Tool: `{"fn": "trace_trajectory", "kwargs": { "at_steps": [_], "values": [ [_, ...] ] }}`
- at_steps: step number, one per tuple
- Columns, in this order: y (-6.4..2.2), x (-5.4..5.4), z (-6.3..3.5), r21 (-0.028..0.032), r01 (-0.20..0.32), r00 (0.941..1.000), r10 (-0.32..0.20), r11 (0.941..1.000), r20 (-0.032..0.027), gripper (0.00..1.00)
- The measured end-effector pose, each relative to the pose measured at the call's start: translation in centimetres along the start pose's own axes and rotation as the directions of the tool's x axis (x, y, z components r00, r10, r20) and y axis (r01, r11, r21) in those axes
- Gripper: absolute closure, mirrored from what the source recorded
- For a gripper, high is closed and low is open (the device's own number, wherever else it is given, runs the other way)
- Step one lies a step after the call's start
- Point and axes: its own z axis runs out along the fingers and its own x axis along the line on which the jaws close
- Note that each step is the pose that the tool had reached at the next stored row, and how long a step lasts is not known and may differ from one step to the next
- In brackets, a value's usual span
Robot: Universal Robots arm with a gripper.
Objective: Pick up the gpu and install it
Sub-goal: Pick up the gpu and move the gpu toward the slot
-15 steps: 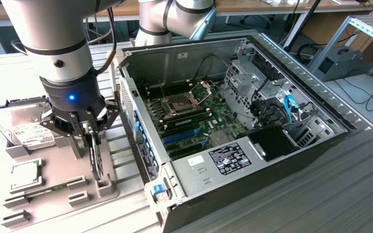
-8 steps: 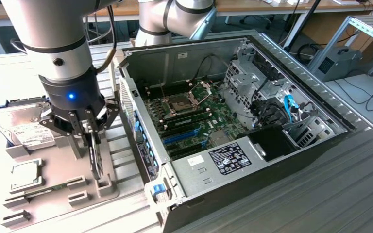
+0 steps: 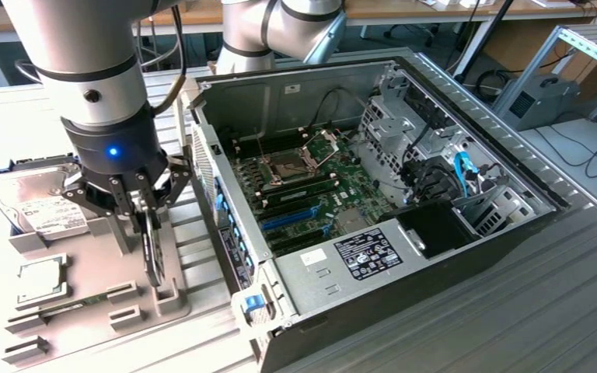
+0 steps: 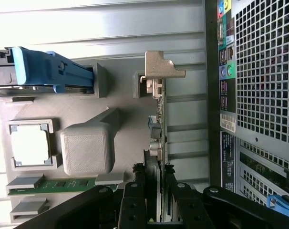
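Clearly, in the exterior view the pincer (image 3: 145, 211) hangs at nine o'clock of the open computer case (image 3: 382, 194), clamped on the gpu (image 3: 155, 252). The card hangs on edge just above the grey fixture (image 3: 91, 260) on the worktop (image 3: 200, 350). Only a narrow strip separates the card from the case wall. The hard drive (image 3: 41, 203) lies at nine o'clock of the pincer.

From the wrist view, both fingers (image 4: 137, 191) pinch the card's thin edge, its silvery bracket (image 4: 161, 67) at the far end. The case's perforated rear panel (image 4: 263, 71) runs alongside, apart.

Hard drive (image 3: 41, 208), square chip (image 3: 41, 280) and memory stick (image 3: 71, 305) sit in grey tray (image 3: 96, 268).
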Motion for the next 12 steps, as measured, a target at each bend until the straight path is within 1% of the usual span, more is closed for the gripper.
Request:
{"fn": "trace_trajectory", "kwargs": {
  "at_steps": [12],
  "values": [
    [-0.03,-0.02,-0.43,0.0000,0.000,1.0000,0.000,1.0000,0.0000,0.74]
  ]
}}
